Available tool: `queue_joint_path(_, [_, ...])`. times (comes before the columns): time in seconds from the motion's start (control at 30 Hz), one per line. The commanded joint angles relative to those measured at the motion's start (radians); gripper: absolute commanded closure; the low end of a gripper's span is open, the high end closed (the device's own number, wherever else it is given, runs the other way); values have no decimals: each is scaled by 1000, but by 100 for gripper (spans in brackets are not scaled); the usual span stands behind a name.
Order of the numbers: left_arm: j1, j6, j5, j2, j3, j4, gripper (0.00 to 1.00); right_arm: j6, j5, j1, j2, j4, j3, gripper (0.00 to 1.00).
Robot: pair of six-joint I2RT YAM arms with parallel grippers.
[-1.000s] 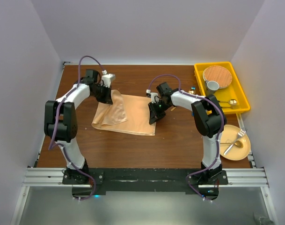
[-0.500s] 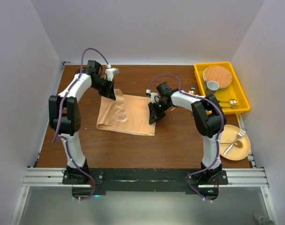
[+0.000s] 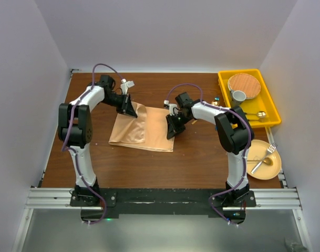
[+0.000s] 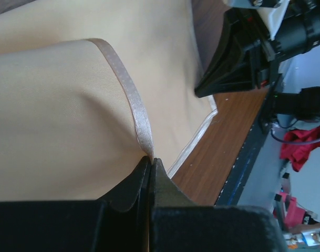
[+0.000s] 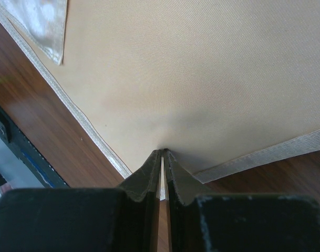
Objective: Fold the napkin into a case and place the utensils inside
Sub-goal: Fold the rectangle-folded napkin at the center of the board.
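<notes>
The peach satin napkin lies mid-table, its left part folded over to the right. My left gripper is shut on the folded flap's hem, jaws meeting at the hem. My right gripper is shut, its fingertips pressing down on the napkin near its right edge. The gold utensils lie far right: a fork and a spoon on a yellow plate, and a spoon in the tray. No case is in view.
A yellow tray at the back right holds a round wood-toned plate and a white cup. Small items lie on the table beside the tray's left side. White walls close in the table on three sides.
My left gripper has carried the napkin's flap rightward, so the folded part now covers more of the cloth. The right gripper has stayed where it was.
</notes>
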Motion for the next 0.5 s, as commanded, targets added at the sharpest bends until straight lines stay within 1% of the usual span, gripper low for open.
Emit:
queue_joint_path(0.0, [39, -51, 226, 16, -27, 82, 100, -7, 50, 11, 1, 26, -21, 89])
queue_joint_path(0.07, [74, -104, 265, 19, -30, 147, 96, -9, 52, 9, 1, 25, -21, 89])
queue_joint_path(0.1, [84, -155, 274, 19, -36, 181, 94, -9, 52, 11, 1, 26, -22, 89])
queue_joint_path(0.13, [108, -199, 273, 19, -39, 214, 89, -9, 53, 9, 1, 26, -21, 89])
queue_joint_path(0.17, [110, -216, 218, 22, -36, 244, 84, -9, 54, 9, 1, 25, -21, 89])
queue_joint_path(0.23, [110, -222, 143, 36, -19, 237, 77, -3, 47, 9, 1, 26, -24, 89])
queue_joint_path(0.27, [110, -227, 66, 41, -18, 232, 65, -1, 47, 9, 1, 29, -24, 89])
queue_joint_path(0.33, [110, -197, -3, 41, -7, 208, 55, 0, 46, 11, -1, 26, -21, 89])
queue_joint_path(0.37, [111, -192, -107, 33, -7, 202, 47, 0, 46, 12, 1, 28, -19, 89])
queue_joint_path(0.4, [119, -174, -140, 22, -17, 205, 47, 2, 46, 12, 1, 29, -19, 88])
queue_joint_path(0.47, [134, -137, -148, -43, -36, 237, 47, 2, 47, 12, -1, 28, -16, 88])
